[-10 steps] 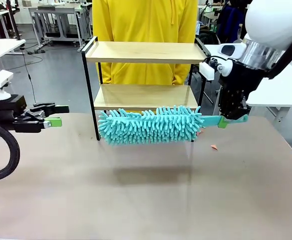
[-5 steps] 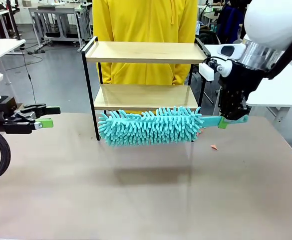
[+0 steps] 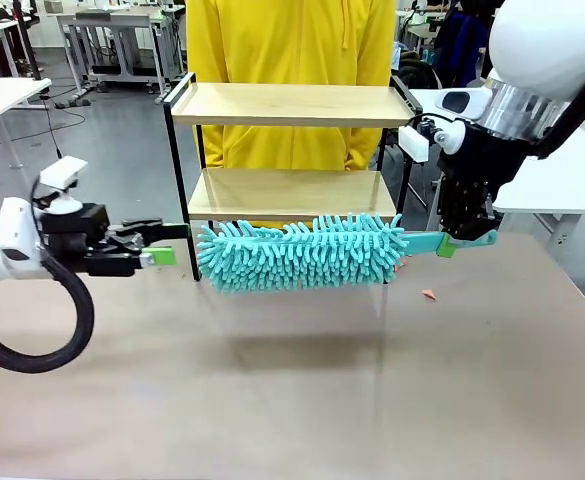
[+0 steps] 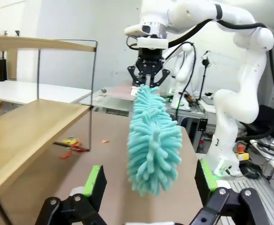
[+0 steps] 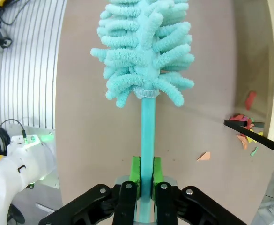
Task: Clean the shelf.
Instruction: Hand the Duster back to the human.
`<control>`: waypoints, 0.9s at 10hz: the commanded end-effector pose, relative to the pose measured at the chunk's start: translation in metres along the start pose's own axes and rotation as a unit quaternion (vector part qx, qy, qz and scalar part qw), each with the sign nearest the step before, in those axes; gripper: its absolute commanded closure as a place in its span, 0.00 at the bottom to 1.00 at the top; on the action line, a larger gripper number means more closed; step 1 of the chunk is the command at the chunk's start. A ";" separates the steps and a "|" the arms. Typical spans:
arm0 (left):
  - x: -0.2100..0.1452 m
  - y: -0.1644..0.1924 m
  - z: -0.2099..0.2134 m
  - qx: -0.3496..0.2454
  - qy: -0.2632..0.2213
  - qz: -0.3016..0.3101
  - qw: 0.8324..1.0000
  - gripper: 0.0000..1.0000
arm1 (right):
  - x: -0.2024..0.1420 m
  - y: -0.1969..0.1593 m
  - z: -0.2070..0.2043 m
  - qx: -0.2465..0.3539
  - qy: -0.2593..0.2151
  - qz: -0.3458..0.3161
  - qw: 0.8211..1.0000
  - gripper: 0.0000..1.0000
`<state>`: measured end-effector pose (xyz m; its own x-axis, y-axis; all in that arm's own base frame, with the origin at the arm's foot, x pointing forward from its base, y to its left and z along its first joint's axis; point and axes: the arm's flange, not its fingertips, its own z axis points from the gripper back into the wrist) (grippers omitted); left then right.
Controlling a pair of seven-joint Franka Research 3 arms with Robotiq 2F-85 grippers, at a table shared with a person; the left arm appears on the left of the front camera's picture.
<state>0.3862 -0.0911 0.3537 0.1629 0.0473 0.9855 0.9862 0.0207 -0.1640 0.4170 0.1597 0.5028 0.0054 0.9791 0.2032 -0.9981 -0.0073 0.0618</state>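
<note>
Shelf [image 3: 287, 105] cleaning: duster [image 3: 302, 252] held level in front of the lower board.
Right gripper [image 5: 145, 187] clamps the handle, head straight beyond its jaws; left gripper [image 4: 149, 180], jaws wide, faces the tip. Sweep low, clear of frame.

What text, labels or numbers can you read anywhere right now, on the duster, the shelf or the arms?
None can be read.
The duster: plain teal, no print shows.
The shelf: bare wooden boards in a black frame, no label shows.
The left hand and the right hand: black with green pads, no marking legible.
The white arm in the left wrist view: no legible lettering.
</note>
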 end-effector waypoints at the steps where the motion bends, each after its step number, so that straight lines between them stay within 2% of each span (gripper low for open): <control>1: -0.012 -0.038 -0.018 -0.014 -0.014 -0.008 1.000 0.00 | 0.000 0.000 0.001 0.000 -0.005 -0.003 1.000 0.87; 5: -0.022 -0.041 -0.050 0.008 -0.004 -0.024 1.000 0.00 | 0.000 0.000 0.001 0.000 -0.005 -0.003 1.000 0.87; 9: -0.029 -0.046 -0.088 -0.028 0.008 -0.017 0.999 0.00 | 0.000 0.000 0.001 0.000 -0.005 -0.003 1.000 0.87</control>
<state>0.3727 -0.1768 0.3411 0.1363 0.0309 0.9902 0.9899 -0.0433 -0.1349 0.4171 0.1598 0.5027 0.0055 0.9792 0.2029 -0.9980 -0.0072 0.0622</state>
